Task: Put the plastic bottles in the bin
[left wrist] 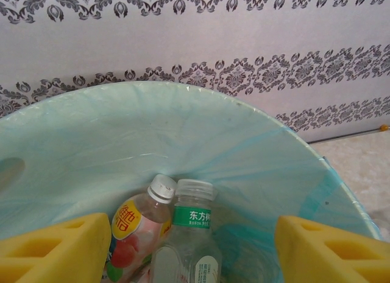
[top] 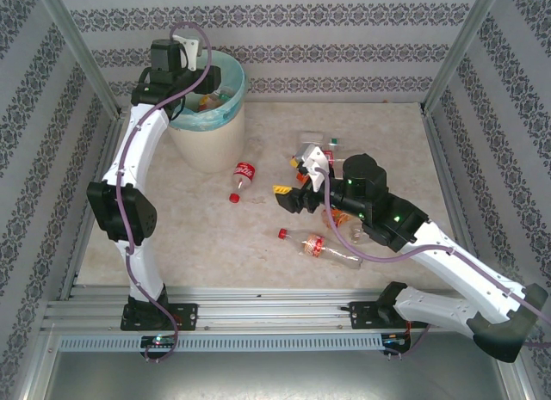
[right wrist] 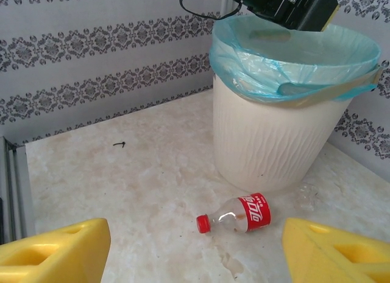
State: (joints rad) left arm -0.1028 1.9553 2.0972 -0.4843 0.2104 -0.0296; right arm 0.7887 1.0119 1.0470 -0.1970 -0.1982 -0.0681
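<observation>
- Overhead, at the table's eleven o'clock, my left gripper (left wrist: 195, 251) hangs above the bin (top: 207, 129), jaws spread and empty. A pink-labelled bottle (left wrist: 135, 225) and a green-labelled bottle (left wrist: 192, 231) lie inside on the teal liner (left wrist: 183, 131).
- At the bin's five o'clock, a cola bottle (top: 243, 176) lies on its side on the table (top: 198, 236), cap toward six.
- It looks empty to me: light, thin-walled, apt to roll or dent. I would pinch it across the labelled middle.
- From its three o'clock side my right gripper (right wrist: 195, 252) faces it, jaws released, carrying nothing.
- At that gripper's five o'clock lies a clear red-capped bottle (top: 325, 249), with more beside the arm.
</observation>
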